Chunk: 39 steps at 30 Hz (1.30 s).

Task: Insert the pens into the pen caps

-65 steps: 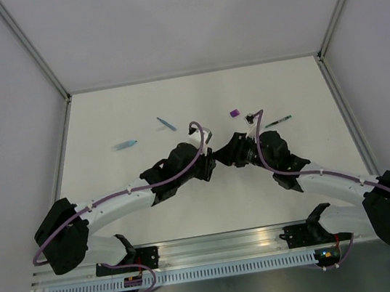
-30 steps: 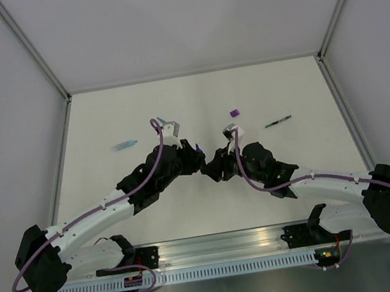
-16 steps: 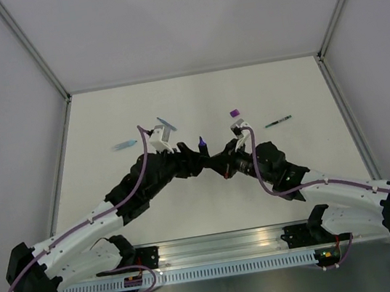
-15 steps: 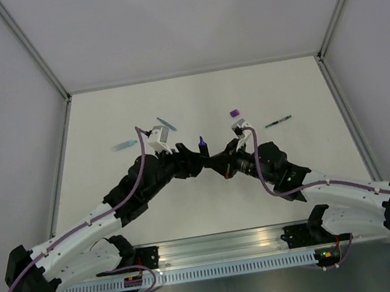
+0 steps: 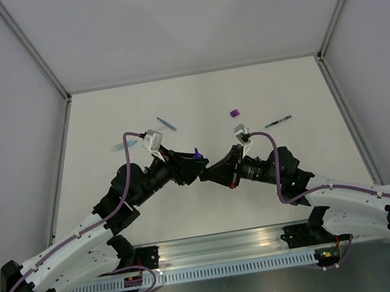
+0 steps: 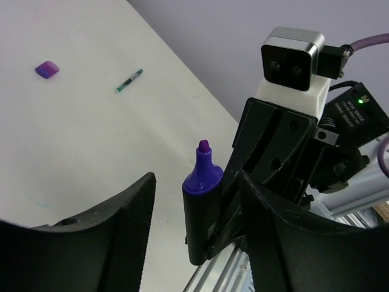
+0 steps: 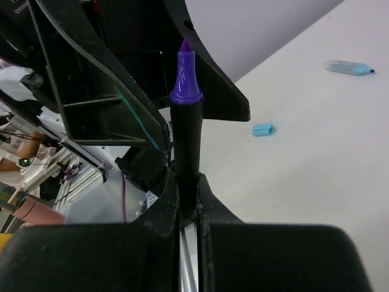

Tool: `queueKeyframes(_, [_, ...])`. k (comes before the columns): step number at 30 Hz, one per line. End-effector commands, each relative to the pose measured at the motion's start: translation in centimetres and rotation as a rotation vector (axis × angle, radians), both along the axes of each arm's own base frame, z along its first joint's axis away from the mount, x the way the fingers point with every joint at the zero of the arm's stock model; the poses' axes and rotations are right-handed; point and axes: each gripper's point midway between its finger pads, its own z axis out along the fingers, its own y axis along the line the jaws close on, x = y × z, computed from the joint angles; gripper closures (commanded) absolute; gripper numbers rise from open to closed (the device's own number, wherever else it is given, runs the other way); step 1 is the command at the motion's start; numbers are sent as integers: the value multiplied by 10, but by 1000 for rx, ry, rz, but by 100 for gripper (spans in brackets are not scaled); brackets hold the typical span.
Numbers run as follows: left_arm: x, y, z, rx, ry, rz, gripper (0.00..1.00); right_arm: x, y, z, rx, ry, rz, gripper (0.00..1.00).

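Presently, the stubby black-and-purple marker is clamped at its base by the right gripper, whose jaws are closed tight on it. The purple tip points upward above the white table, between the two arms. The left gripper is spread wide, one finger on each side of the marker, not closed on it. The tiny purple cap and thin green pen are noted lying on the table, apart.

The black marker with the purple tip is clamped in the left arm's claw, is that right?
No. The black marker is clamped in the right gripper, not the left, as the right wrist view shows. The left gripper stands open around it.
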Motion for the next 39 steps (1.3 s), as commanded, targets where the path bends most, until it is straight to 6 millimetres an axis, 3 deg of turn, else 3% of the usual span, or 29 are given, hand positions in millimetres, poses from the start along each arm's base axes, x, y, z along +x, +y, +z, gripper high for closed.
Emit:
queueKeyframes(1, [-19,-8,27,-60,-123,-120,40,-23,-1,38,129,-81,113,100])
queueKeyframes(2, [-21,-9,29,-65,-130,-131,42,-24,0,38,131,-83,120,100])
queueKeyframes(8, [-36,-15,37,-96,-166,-221,80,-30,3,39,130,-84,163,100])
queueKeyframes(9, [-39,-17,37,-98,-163,-245,97,-31,4,38,122,-82,172,97])
queueKeyframes(10, [-39,-18,35,-95,-152,-252,98,-32,4,40,119,-92,177,93])
queueKeyframes(11, [-41,-20,35,-97,-146,-261,98,-33,4,40,116,-99,189,80])
queueKeyframes(14, [-43,-24,28,-84,-121,-290,98,-33,5,38,90,-108,193,65])
queueKeyframes(20, [-44,-30,12,-51,-81,-322,98,-29,8,33,70,-97,186,64])
queueKeyframes(22, [-45,-30,9,-48,-77,-319,98,-28,9,33,72,-95,182,65])
queueKeyframes(27, [-40,-26,15,-58,-82,-281,98,-29,9,33,74,-90,184,100])
queueKeyframes(28, [-38,-25,16,-57,-82,-270,94,-29,8,33,76,-90,184,100])
queueKeyframes(29, [-36,-24,20,-56,-86,-257,80,-30,8,33,76,-86,185,100])
queueKeyframes(30, [-29,-21,19,-35,-79,-218,41,-28,7,33,73,-83,177,100])
queueKeyframes(32, [-21,-18,34,-27,-96,-169,17,-19,5,36,66,-80,116,100])
queueKeyframes(33, [-12,-12,44,-3,-100,-117,1,-13,4,26,19,-45,83,100])
queueKeyframes(34, [-8,-10,50,12,-104,-91,0,-7,-1,35,9,-73,34,100])
queueKeyframes(35, [-3,-7,53,31,-104,-67,0,12,-10,17,-76,-9,-84,100])
queueKeyframes(36, [7,0,72,31,-133,-10,0,24,-18,14,-115,11,-169,100])
queueKeyframes(37, [11,4,66,78,-109,17,0,37,-31,28,-126,27,-274,100])
queueKeyframes(38, [18,7,66,103,-104,48,0,48,-51,-3,-261,130,-392,100])
queueKeyframes(39, [28,14,80,118,-129,112,0,68,-75,5,-262,132,-559,100])
